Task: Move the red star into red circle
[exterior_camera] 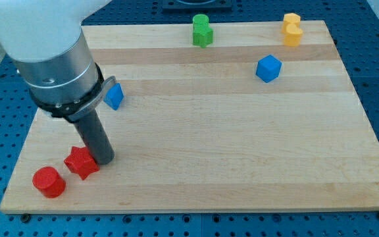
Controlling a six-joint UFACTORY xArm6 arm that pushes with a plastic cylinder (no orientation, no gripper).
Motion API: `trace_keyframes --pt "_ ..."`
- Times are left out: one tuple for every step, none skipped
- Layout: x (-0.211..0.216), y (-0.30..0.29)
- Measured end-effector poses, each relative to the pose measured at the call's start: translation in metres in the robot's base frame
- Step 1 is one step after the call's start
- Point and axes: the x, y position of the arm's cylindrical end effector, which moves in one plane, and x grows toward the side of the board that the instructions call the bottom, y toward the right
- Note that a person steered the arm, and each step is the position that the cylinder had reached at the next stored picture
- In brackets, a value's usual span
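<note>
The red star (81, 162) lies near the view's bottom left of the wooden board (229, 131). The red circle (49, 182), a short red cylinder, sits just down and left of the star, with a small gap between them. My tip (104, 160) rests on the board right against the star's right side, on the side away from the circle. The arm's grey and white body fills the view's top left.
A blue block (114, 96) sits partly behind the arm at the left. A green block (202, 30) is at the top middle, a blue cube (268, 68) at the upper right, and a yellow block (292, 29) at the top right corner.
</note>
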Motion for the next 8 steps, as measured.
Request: trace_keyframes --pt "0.006 -0.006" --pt "0.007 -0.017" --pt "0.007 -0.025" --pt "0.007 -0.03" --pt "0.007 -0.037" --pt "0.007 -0.04" --pt "0.007 -0.03" --pt "-0.008 0.018"
